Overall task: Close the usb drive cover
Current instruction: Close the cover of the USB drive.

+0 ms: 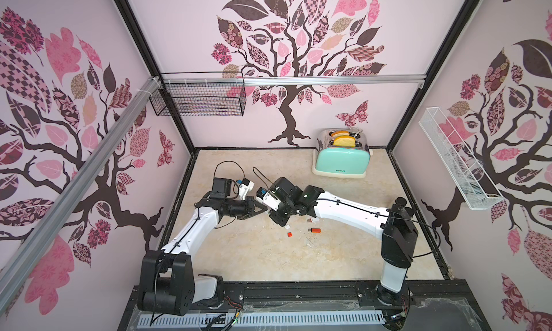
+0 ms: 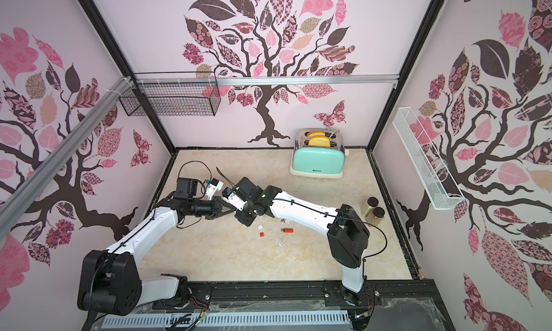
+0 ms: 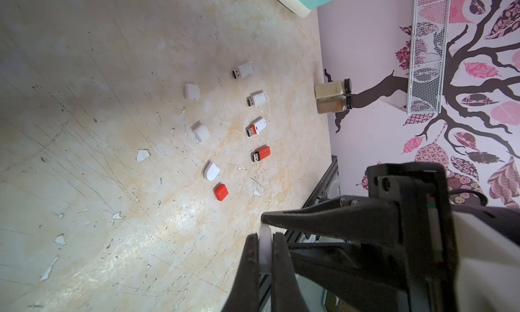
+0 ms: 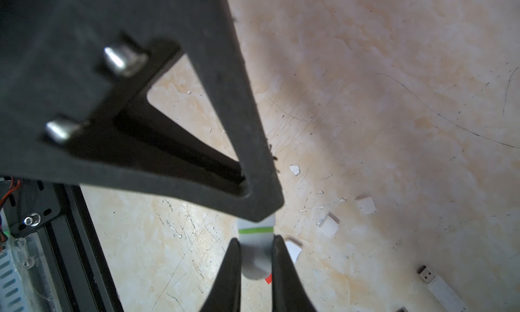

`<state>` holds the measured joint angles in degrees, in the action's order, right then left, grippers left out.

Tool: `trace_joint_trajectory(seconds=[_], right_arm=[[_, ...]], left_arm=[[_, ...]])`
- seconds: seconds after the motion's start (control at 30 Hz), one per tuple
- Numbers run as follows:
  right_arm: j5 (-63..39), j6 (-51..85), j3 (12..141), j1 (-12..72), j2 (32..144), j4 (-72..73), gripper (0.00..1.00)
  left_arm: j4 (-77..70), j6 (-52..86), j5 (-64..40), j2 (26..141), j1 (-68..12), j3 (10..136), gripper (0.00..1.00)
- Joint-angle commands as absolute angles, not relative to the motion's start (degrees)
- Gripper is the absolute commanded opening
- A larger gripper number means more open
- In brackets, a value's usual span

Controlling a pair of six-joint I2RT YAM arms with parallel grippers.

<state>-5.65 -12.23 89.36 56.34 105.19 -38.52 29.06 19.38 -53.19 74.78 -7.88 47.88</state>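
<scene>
Your left gripper is clamping the white cover, your right gripper is pinching the usb drive; pushing them off-axis is likely risking a dropped piece.

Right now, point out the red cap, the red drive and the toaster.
red cap (image 3: pixel 221 192): left wrist view, top face.
red drive (image 3: pixel 265 152): left wrist view, red body.
toaster (image 1: pixel 343 162): in a top view, mint front panel.

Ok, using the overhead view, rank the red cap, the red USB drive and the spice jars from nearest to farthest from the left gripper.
1. red cap, just right of the left gripper.
2. red USB drive, a little farther right.
3. spice jars, at the far right.
</scene>
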Motion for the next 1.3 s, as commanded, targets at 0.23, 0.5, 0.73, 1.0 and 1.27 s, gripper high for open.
trace_joint_trajectory(seconds=[0.23,0.5,0.73,1.0,1.27], right_arm=[[-10.9,-9.8,96.3,56.5,104.3,-24.2,0.01],[-14.1,-8.7,99.4,56.0,105.6,-22.4,0.01],[-11.5,-10.8,97.4,56.0,105.3,-23.8,0.04],[-10.0,-10.0,87.9,54.9,98.5,-24.5,0.65],[-11.5,-8.1,79.1,53.5,93.9,-23.1,0.79]], left_arm=[[31.6,16.8,-53.3,74.1,-10.1,47.1,0.0],[31.9,17.5,-53.9,75.1,-10.7,48.0,0.0],[31.3,18.1,-54.1,73.5,-10.6,47.1,0.0],[30.0,19.3,-53.0,72.8,-7.6,46.5,0.0],[28.8,20.5,-54.3,73.2,-7.1,46.4,0.0]])
